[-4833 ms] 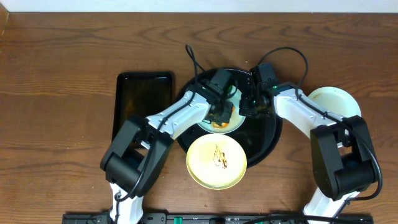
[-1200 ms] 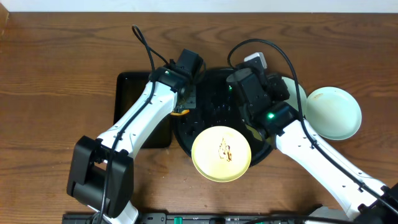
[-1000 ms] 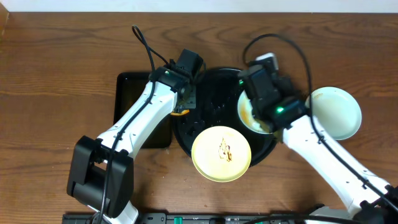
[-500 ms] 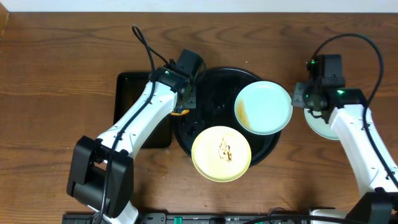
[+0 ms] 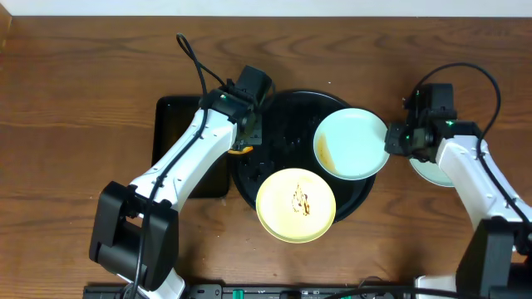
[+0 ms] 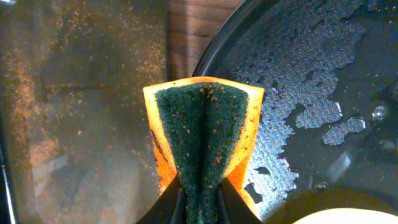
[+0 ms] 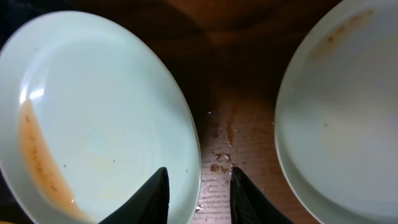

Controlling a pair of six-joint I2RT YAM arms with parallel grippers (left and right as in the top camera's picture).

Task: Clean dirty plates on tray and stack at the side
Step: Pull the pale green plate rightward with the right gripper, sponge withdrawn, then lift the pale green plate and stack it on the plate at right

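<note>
Fingers of the right gripper (image 7: 199,173) stand narrowly parted astride the right rim of a mint plate (image 7: 93,106) — one over the plate, the other over bare table (image 7: 217,87) — and, as far as the wrist view shows, not yet pinched on it. That plate lies on the right of the tray (image 5: 287,124). Its edge seems to jut past the tray's rim toward the fingers, though the overhead view is too small to be sure. Just beyond, on the table, sits the side plate (image 7: 348,112), also mint, apart from the first.

The step in hand looks like taking the mint plate by its rim. To do it well, get one finger beneath the lip and one above before closing. Bite deep enough that the glossy plate cannot pivot, and lift level so that it clears the tray's rim. A brown streak (image 7: 34,155) clings to the far left of its well, so it likely wants another wipe before it goes on the side plate — better to steady it for the sponge than to carry it off dirty.

Left gripper (image 6: 199,198) pinches the folded sponge (image 6: 202,124) tight, over the tray's left rim, well apart from the mint plate. Yellow plate (image 5: 295,205), smeared in the middle, waits on the tray's near edge.
</note>
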